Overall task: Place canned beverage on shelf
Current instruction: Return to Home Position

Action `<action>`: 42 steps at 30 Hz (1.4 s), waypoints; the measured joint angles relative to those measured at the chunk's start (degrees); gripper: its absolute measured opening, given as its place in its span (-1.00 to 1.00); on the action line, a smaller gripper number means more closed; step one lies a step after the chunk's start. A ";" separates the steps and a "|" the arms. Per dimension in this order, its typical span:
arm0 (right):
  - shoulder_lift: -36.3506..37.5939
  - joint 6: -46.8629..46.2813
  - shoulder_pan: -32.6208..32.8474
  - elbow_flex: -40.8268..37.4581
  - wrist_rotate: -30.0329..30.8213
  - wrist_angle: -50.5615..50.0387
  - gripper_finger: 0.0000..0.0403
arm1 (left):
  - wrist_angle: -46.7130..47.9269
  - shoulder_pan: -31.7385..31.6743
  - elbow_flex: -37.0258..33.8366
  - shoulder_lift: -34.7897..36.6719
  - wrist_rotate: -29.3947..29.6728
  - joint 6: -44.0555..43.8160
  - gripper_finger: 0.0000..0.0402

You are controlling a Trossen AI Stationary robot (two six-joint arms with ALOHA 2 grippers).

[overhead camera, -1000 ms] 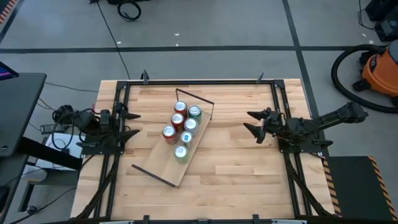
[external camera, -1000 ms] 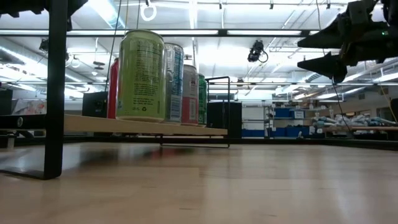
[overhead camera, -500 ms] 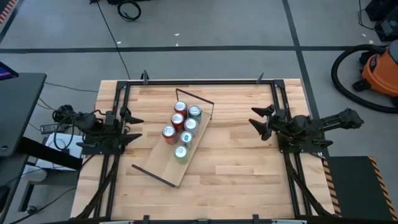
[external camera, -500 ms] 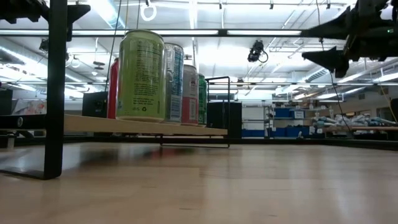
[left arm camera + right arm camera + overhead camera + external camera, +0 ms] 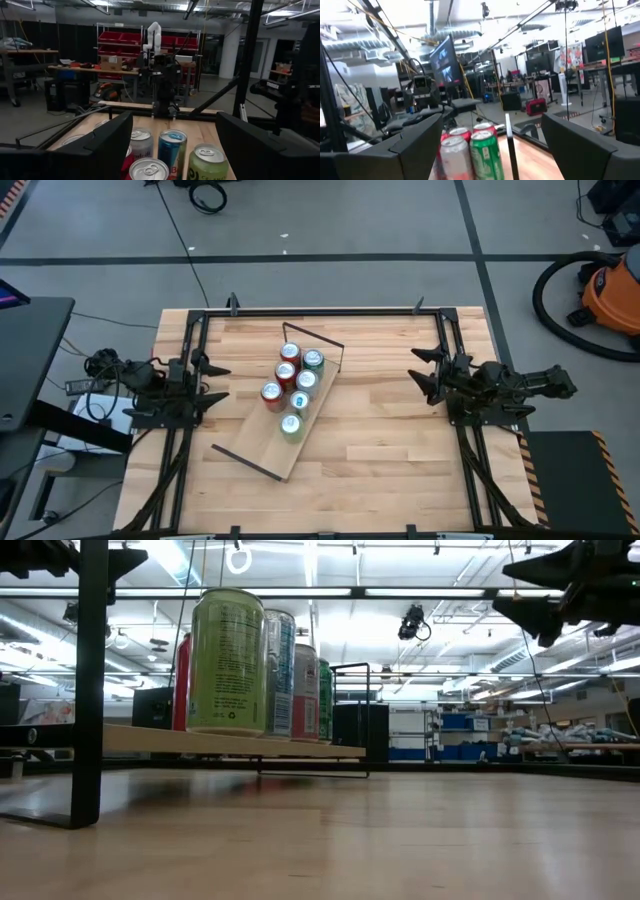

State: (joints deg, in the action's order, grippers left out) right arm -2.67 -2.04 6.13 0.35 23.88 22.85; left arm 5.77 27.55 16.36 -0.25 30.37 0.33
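Fingers (image 5: 580, 145) of the right gripper (image 5: 416, 367) are seen spread wide, with nothing held between them. The same is seen of the left gripper (image 5: 220, 380), whose fingers (image 5: 100, 150) stand well apart and empty. Each gripper is held above its own side of the table (image 5: 400, 470), well clear of the load and pointed toward the middle.

On the table, the shelf (image 5: 262, 442) is laid at a slant, nearer the left arm. In the low view its plank is carried clear of the tabletop on thin dark wire brackets (image 5: 245, 462) at the two short ends. The cans (image 5: 297, 380) are grouped upright on the half of the plank toward the table's far edge, and the other half is left bare. The light green can (image 5: 291, 424) is set at the bare-plank end of the group, with a blue can (image 5: 300, 401) just beside it. A dark green can (image 5: 313, 360) is placed near the far bracket.

No can is seen off the plank, so the placing is judged complete.

Such cans are judged light to moderately heavy, stiff while sealed, thin-walled and smooth. A hard squeeze could dent them, and a loose one could let them slip. Hold is best taken across the middle of the side wall. Little room for fingers is left within the group, and a tall can could be tipped by a nudge.
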 joint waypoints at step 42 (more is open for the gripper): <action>2.33 -5.52 -0.02 0.01 10.64 -7.52 0.73 | -10.80 0.00 -15.91 -0.11 -0.83 -9.72 0.47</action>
State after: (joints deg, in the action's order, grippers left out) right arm -0.34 -7.56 6.11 0.36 34.52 15.33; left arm -5.03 27.55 0.45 -0.36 29.54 -9.38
